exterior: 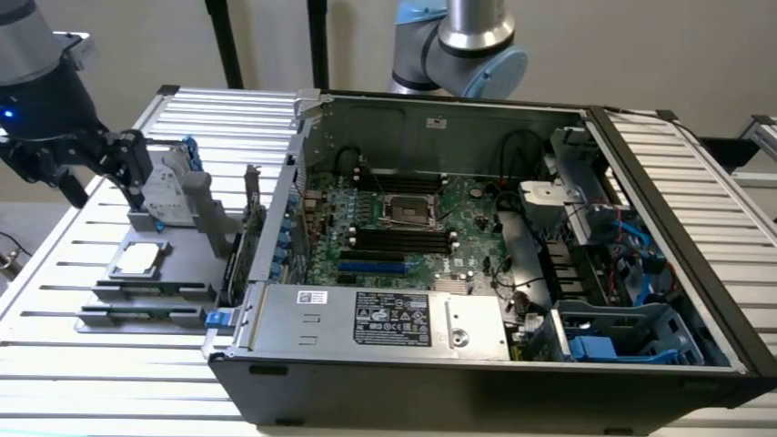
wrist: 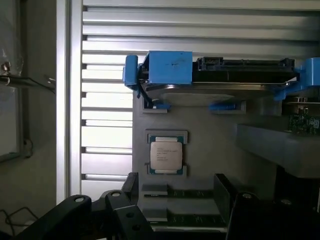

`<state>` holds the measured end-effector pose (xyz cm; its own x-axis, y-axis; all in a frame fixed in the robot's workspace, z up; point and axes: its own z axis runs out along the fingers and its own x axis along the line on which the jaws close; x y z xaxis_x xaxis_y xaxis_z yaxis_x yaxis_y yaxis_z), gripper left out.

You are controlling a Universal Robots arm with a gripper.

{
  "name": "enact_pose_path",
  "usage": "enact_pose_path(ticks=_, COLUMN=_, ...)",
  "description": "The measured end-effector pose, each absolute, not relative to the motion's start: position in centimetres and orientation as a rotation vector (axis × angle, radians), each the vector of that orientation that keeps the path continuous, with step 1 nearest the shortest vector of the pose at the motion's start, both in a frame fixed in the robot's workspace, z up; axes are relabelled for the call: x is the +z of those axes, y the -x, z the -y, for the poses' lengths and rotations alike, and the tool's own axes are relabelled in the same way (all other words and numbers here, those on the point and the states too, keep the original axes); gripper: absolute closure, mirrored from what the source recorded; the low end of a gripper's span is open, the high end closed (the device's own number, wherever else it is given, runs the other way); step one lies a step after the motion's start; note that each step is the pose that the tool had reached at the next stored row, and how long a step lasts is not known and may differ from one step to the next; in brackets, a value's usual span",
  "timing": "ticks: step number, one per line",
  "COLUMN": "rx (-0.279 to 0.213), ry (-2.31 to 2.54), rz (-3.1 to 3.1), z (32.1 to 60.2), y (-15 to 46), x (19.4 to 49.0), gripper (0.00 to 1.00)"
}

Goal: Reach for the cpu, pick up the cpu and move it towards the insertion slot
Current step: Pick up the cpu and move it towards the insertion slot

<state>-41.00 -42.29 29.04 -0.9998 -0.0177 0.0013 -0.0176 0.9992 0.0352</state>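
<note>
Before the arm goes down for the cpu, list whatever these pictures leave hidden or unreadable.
1. Print on the cpu: too small to read in the wrist view.
2. Inside of the insertion slot: too small and dark in the exterior view to make out its pins.
3. Hard drive: seen edge-on in the wrist view, so its face is hidden, and one end is cut off by the picture's edge.

Plain beige wall (exterior: 656, 55) from ten to two o'clock in the exterior view, two black upright poles (exterior: 226, 45) at eleven o'clock against it, ribbed silver table (exterior: 109, 391) spreading from nine round to three o'clock, soft even light, pale glare on its slats, grey floor (wrist: 40, 165) beyond its edge
</note>
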Motion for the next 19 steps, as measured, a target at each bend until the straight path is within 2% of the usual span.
enact_pose_path(ticks=19, rx=-0.055, ry=-0.028, rz=3.139, z=42.8, y=40.7, x=25.6, gripper=0.29)
